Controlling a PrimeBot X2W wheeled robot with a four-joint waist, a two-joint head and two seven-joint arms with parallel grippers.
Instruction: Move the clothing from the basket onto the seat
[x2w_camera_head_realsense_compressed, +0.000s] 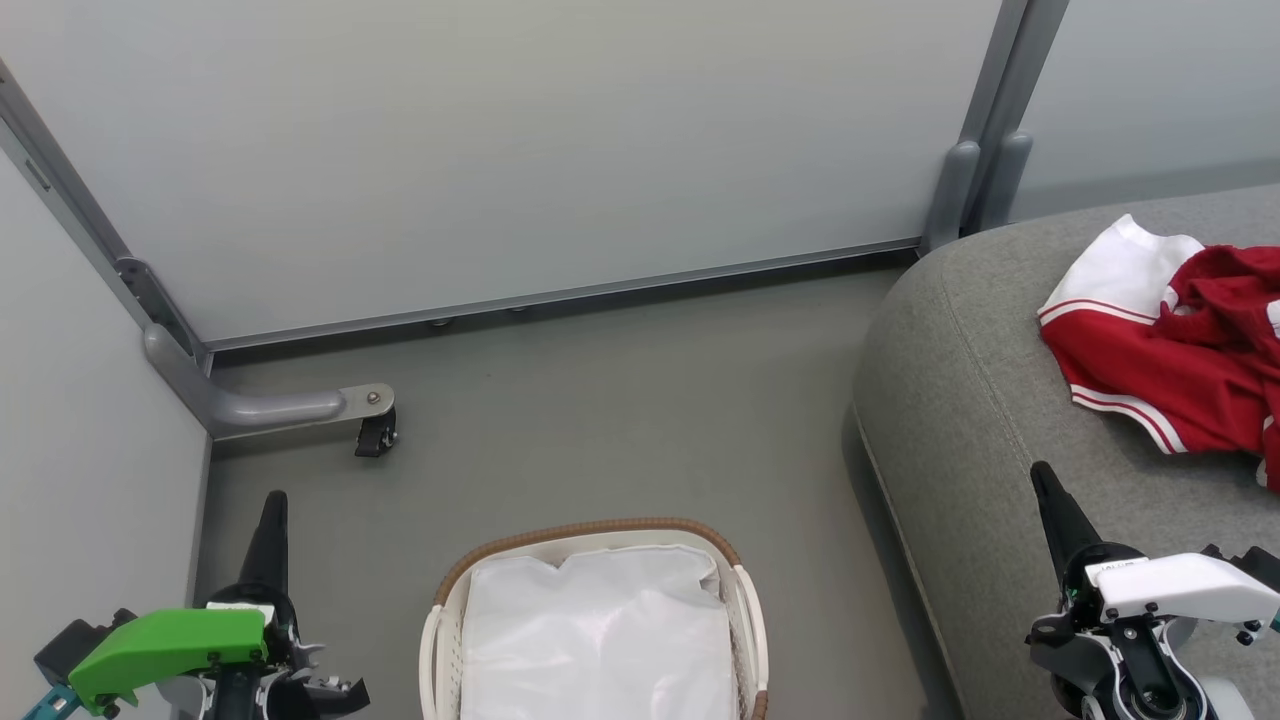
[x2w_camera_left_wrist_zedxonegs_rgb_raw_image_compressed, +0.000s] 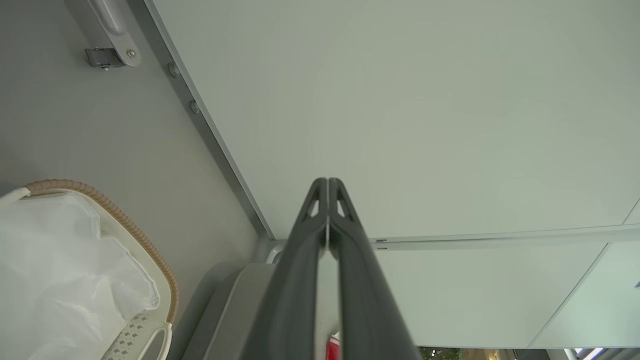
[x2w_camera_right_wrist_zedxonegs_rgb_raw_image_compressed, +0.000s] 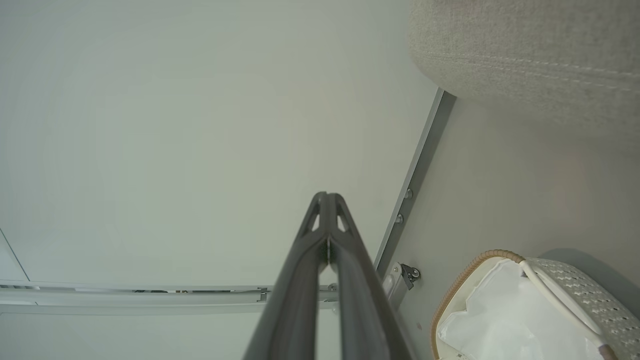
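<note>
Left fingers (x2w_camera_left_wrist_zedxonegs_rgb_raw_image_compressed: 295, 290), right fingers (x2w_camera_right_wrist_zedxonegs_rgb_raw_image_compressed: 295, 300) together, empty; clothing (x2w_camera_head_realsense_compressed: 1170, 370) on seat (x2w_camera_head_realsense_compressed: 960, 400); basket (x2w_camera_head_realsense_compressed: 750, 610) on grey floor (x2w_camera_head_realsense_compressed: 600, 420); pale walls (x2w_camera_head_realsense_compressed: 500, 150).

Seat (x2w_camera_head_realsense_compressed: 960, 400): rough woven cloth. Basket (x2w_camera_head_realsense_compressed: 600, 524): perforated plastic, woven rim; liner (x2w_camera_head_realsense_compressed: 600, 640) smooth. Clothing (x2w_camera_head_realsense_compressed: 1150, 360): soft fabric.

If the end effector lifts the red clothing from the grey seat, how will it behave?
The clothing lies in soft folds, so it is probably floppy and would hang down. It looks thin, so it is likely light. Pushed across the woven seat, it would probably bunch, not slide.
</note>
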